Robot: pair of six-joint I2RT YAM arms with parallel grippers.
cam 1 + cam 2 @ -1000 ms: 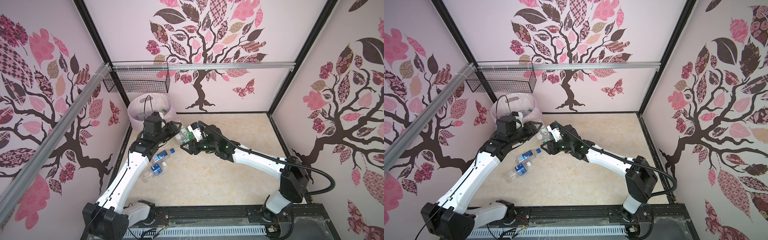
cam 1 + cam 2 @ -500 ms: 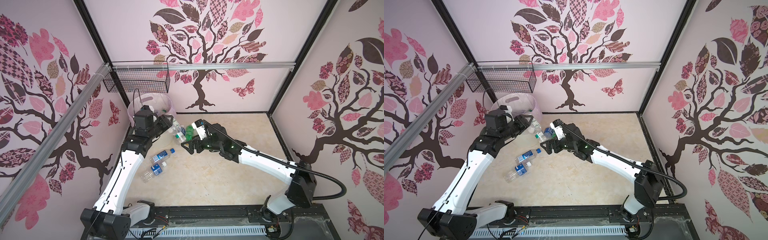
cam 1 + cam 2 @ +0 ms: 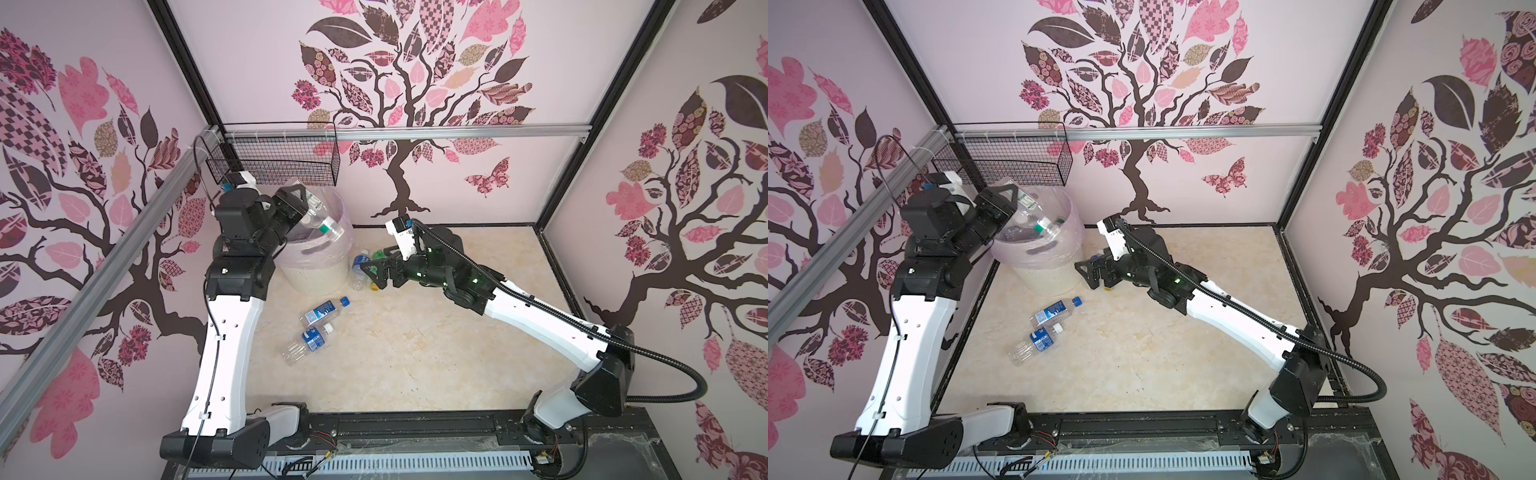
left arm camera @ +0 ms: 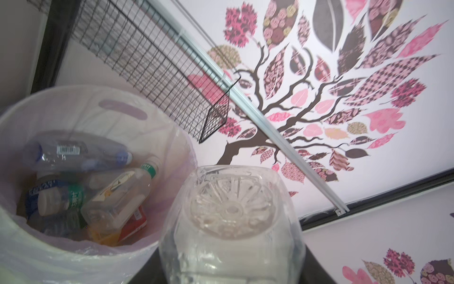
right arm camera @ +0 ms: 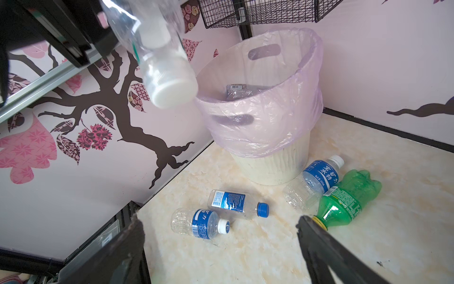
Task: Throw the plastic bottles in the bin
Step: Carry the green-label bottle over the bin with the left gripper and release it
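The bin (image 3: 309,280), a pale round tub with oval handle cutouts and a thin pinkish liner folded over its rim, stands in the far left corner of the floor, and everything else groups around it. Directly above the bin a black wire mesh basket (image 3: 274,164) hangs from the wall rail. The left gripper (image 3: 300,203) is raised at the bin's rim with its jaws pinching a clear white-capped bottle (image 5: 159,61), which hangs above the rim with its cap end tilted down toward the opening. The right gripper (image 3: 372,274) hovers high just beside the bin, jaws spread wide and holding nothing. Lower down, a green Sprite bottle (image 5: 344,199) lies on its side near the bin's base, touching a blue-labelled white-capped bottle (image 5: 319,177) that lies against the base itself. In front of the bin two more lie flat on the floor, touching each other: a blue-capped bottle (image 5: 233,201) nearer the bin and another white-capped one with a blue label (image 5: 199,222) just beyond it. Inside the bin, the dropped bottles (image 4: 98,196) pile up (clear ones mostly, with a green-banded neck and something orange-red showing underneath).
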